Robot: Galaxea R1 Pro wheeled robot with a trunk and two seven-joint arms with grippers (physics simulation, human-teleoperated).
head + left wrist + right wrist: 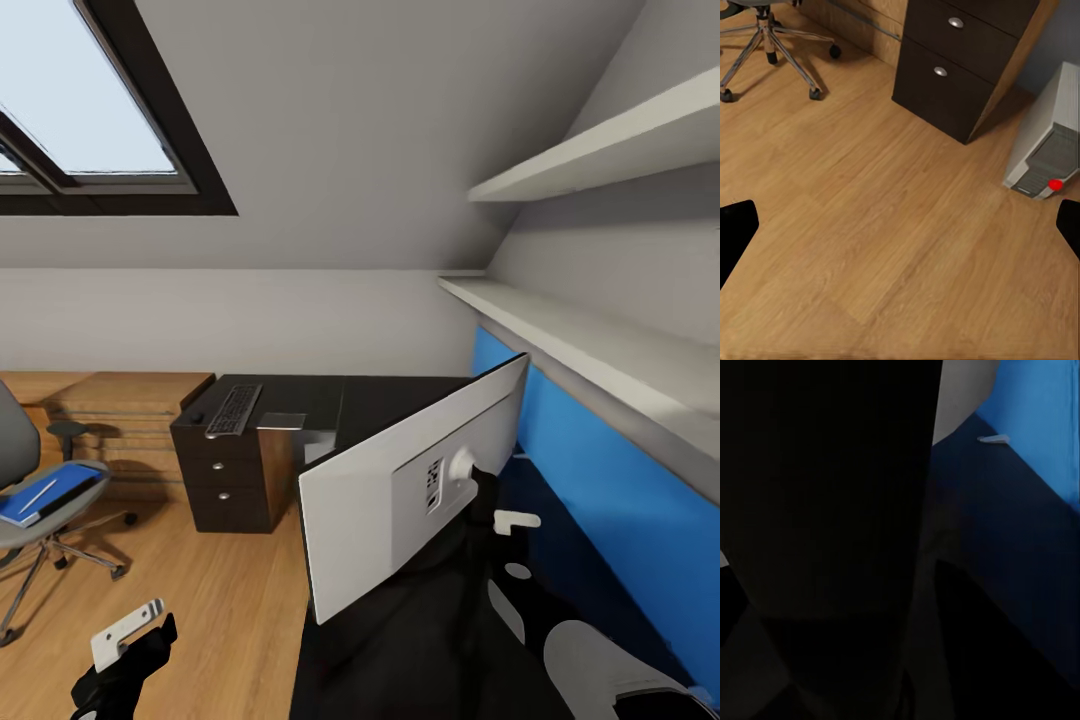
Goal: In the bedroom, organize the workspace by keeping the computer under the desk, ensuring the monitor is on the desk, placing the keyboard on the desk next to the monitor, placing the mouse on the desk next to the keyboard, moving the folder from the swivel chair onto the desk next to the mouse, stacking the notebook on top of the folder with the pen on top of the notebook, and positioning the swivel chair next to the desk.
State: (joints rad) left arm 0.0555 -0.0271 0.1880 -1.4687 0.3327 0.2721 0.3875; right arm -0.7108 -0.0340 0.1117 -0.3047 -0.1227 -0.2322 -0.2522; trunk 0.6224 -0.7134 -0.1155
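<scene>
The monitor (pixel 400 500) stands on the dark bench (pixel 330 395), seen from its white back and turned at an angle, its stand mount facing the robot. The right arm reaches up behind it, dark links crossing the lower right of the head view, with a white finger (pixel 515 520) showing just beside the monitor's stand. Whether the right claw (pixel 495 505) is clenched or released — cannot tell; the right wrist view is mostly dark, with only a strip of blue wall panel (pixel 1042 427) at one side.

The left arm hangs low over the wood floor (pixel 220 600), near the bench's front edge. Left claw (pixel 900 225) is released: its two black fingertips (pixel 735 232) sit wide apart at the frame's edges with nothing between them.

The keyboard (pixel 234 410) lies at the far end of the bench, above the drawer unit (pixel 230 475), with a small dark mouse (pixel 196 417) just beside it. The computer (pixel 1050 142) — a grey tower with a red light — stands on the floor beside the drawer unit, under the bench.

The swivel chair (pixel 40 500) is well apart from the bench, toward the left. On its seat lies the blue folder (pixel 50 495) with a pen (pixel 35 497) on top; a notebook cannot be told apart there.

Two white shelves (pixel 600 340) run along the wall above the blue panel.
</scene>
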